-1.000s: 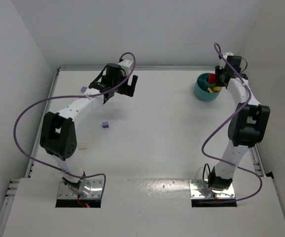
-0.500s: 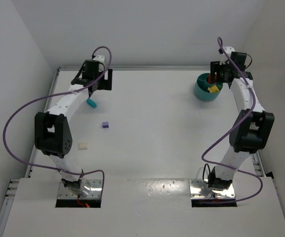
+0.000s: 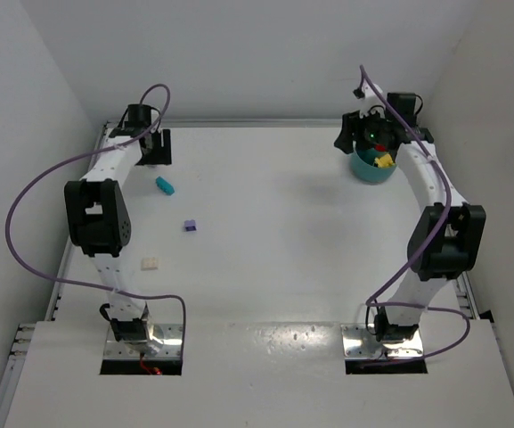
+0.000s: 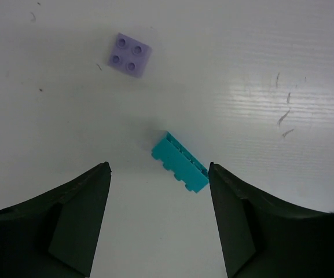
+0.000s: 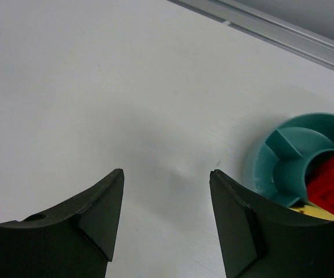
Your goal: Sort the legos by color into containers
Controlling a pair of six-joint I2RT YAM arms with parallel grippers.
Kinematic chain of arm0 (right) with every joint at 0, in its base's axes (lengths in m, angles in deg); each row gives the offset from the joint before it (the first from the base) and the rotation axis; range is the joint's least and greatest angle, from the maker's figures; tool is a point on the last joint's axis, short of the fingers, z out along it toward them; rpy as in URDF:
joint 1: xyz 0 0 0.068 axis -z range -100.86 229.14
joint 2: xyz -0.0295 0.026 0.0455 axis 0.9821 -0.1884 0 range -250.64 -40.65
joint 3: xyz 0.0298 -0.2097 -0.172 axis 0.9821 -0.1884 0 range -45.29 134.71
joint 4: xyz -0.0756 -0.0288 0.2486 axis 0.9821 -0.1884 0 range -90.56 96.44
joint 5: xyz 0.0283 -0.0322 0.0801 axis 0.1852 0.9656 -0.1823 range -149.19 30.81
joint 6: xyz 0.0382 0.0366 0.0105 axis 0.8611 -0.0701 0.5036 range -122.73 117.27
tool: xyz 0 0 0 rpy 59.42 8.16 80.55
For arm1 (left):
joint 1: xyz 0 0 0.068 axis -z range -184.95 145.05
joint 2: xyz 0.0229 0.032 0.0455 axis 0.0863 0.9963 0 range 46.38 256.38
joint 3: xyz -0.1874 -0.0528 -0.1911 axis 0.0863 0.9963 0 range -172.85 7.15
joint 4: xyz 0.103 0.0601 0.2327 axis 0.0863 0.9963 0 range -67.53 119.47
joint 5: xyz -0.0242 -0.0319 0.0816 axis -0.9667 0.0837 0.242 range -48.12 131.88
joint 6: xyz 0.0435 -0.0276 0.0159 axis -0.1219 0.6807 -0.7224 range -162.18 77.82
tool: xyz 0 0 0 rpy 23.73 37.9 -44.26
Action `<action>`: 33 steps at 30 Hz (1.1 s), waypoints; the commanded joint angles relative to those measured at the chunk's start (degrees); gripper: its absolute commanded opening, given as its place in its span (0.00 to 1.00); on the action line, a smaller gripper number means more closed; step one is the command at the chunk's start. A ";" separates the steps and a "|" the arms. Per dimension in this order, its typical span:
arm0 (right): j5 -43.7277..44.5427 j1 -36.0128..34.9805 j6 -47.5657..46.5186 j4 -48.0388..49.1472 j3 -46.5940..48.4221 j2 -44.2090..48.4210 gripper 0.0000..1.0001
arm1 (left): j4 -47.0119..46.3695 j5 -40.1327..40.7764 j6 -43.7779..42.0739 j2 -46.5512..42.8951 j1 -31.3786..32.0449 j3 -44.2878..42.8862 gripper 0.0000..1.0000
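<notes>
Overhead view first. At upper right of the frame, teal divided dish [image 3: 368,175] with yellow bricks [image 3: 383,160] inside. Right pincer [image 3: 353,135] over the dish's left rim, spread of the jaws not readable from up here. At upper left, left pincer [image 3: 156,150] just above a cyan brick [image 3: 165,185] on the white surface [image 3: 274,223]. Left of centre, a small purple cube [image 3: 190,226]. Lower left, a cream brick [image 3: 150,263]. Both loose and well apart from the dish and from either pincer.

Left wrist view. Left pincer [image 4: 158,179] spread wide and holding nothing. Cyan brick [image 4: 179,162] slantwise in the gap, touching neither finger. At upper left, a lilac four-stud plate [image 4: 130,54], apart from the cyan one.

Right wrist view. Right pincer [image 5: 167,174] likewise wide open and empty, only bare surface between the fingers. Dish [image 5: 271,168] at the lower right edge, with a red brick [image 5: 331,179] in one compartment, yellow [image 5: 317,211] just below it, and one compartment toward the left showing empty.

Progress, as a judgement: no more than about half done. Red and yellow filed in the dish. Cyan, lilac, purple and cream left out on the surface. Cyan brick probably next, given the open jaws on either side of it, then a long carry across to the dish at the far right.
</notes>
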 commanded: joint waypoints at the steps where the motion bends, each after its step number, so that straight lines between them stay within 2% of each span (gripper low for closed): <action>1: -3.06 -1.55 -0.63 0.56 0.56 -0.70 0.60 | 1.96 -3.62 4.61 -0.05 -0.78 0.49 0.74; 6: -2.54 -2.61 -1.86 0.03 0.04 -0.70 0.60 | 1.96 -5.73 10.95 1.80 -0.79 1.10 0.82; 11: -1.31 -3.14 -2.39 0.03 0.04 -1.23 0.60 | 2.48 -2.40 17.10 3.55 -0.26 2.16 0.82; 16: -0.78 -3.14 -2.39 0.03 0.56 -1.23 0.60 | 2.48 -0.11 20.10 5.48 0.26 2.16 0.72; 27: -4.47 -4.20 -5.63 -1.82 1.09 -1.75 0.60 | 3.54 0.95 21.77 9.53 0.26 1.11 0.68; 29: -6.57 -4.72 -5.64 -2.34 1.09 -1.75 0.60 | 3.54 0.43 21.77 10.15 0.26 1.11 0.65; 30: -7.36 -4.72 -6.16 -3.13 1.09 -2.28 0.60 | 3.54 0.42 21.77 10.15 0.26 1.11 0.59; 33: -11.49 -5.25 -6.17 -3.93 1.62 -2.89 0.60 | 3.54 -0.28 21.77 10.67 0.26 1.11 0.52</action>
